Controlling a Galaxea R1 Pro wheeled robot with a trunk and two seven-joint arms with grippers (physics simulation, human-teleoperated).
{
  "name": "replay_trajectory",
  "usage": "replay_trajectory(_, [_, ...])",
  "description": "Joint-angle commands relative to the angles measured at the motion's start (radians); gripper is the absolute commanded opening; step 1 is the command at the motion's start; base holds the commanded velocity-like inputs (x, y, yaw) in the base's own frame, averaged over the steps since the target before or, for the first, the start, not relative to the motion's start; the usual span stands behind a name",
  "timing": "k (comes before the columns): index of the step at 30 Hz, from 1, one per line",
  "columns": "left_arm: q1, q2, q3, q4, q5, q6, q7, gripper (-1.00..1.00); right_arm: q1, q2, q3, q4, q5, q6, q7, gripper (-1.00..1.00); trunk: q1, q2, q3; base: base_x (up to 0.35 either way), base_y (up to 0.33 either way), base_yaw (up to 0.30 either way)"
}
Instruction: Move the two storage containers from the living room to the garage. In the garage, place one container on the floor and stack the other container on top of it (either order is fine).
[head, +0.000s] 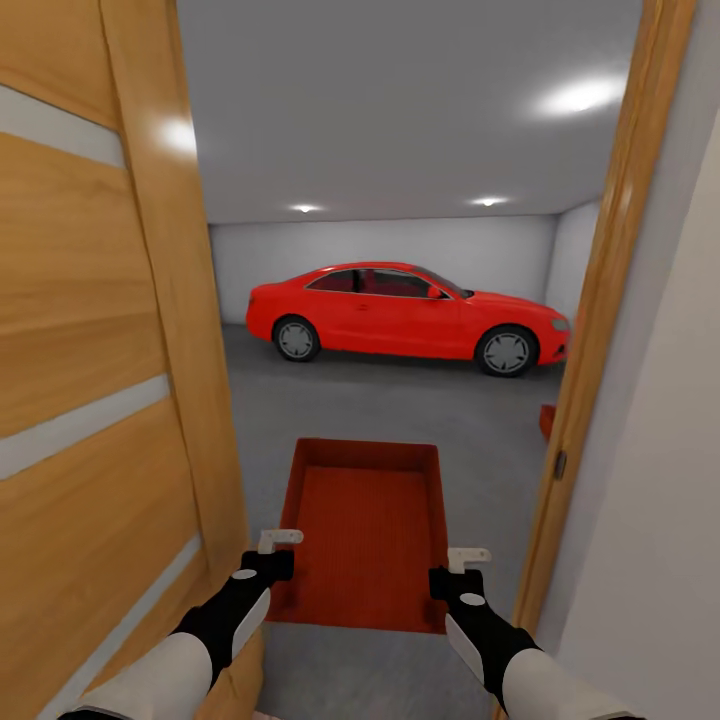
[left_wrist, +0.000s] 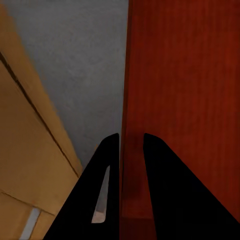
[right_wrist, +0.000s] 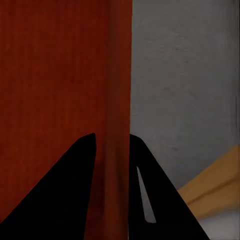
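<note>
An orange-red storage container (head: 367, 530) hangs level in front of me, in the doorway to the garage. My left gripper (head: 277, 562) is shut on its left wall near the close corner. On the opposite wall my right gripper (head: 456, 572) is shut too. In the left wrist view the dark fingers (left_wrist: 160, 190) straddle the container's wall (left_wrist: 131, 100). The right wrist view has the same grip: fingers (right_wrist: 70, 185) either side of the wall (right_wrist: 120, 100). A red corner of a second container (head: 547, 420) peeks from behind the right door frame, on the grey garage floor (head: 400, 410).
An open wooden door (head: 100, 380) stands close on my left and the wooden door frame (head: 600, 330) on my right, leaving a narrow gap. A red car (head: 405, 317) is parked across the far side of the garage. A white wall (head: 670, 520) flanks my right.
</note>
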Motion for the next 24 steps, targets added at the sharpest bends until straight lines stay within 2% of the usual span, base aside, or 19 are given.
replay_trajectory(1, [0.0, 0.023, 0.0, -0.006, -0.009, -0.029, 0.025, -1.0, -0.001, 0.0, -0.007, 0.004, -0.02, -0.004, -0.005, -1.0, 0.001, -0.001, -0.001, 0.237, 0.23, -0.285])
replay_trajectory(17, [0.0, 0.023, 0.0, -0.006, -0.009, -0.029, 0.025, -1.0, -0.001, 0.0, -0.006, 0.004, -0.021, -0.004, -0.005, -1.0, 0.001, -0.001, -0.001, 0.233, 0.196, -0.284])
replay_trajectory(24, [0.0, 0.023, -0.001, -0.006, -0.009, -0.029, 0.025, -1.0, -0.001, 0.0, -0.006, 0.004, -0.02, -0.006, -0.004, -1.0, 0.001, -0.001, -0.001, 0.06, 0.023, -0.069])
